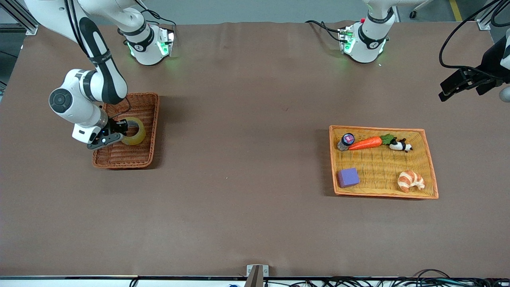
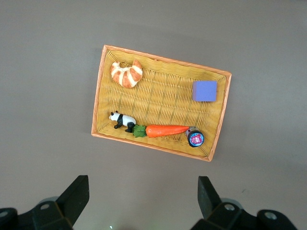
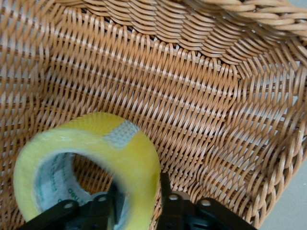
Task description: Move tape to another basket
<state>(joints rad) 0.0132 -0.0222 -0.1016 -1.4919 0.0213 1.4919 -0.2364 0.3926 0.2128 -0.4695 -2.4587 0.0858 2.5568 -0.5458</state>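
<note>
Fingers (image 3: 165, 199) of the right gripper (image 1: 115, 132) open around the tape's wall, letting it go inside the basket (image 1: 137, 156) at the right arm's end of the table. Left gripper (image 2: 144, 201) waits spread wide, high over the orange-yellow tray (image 1: 429, 159).

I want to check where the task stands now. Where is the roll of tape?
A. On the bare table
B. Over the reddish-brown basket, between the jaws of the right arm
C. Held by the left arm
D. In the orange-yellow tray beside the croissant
B: the tape sits between the right gripper jaws over the basket.
</note>
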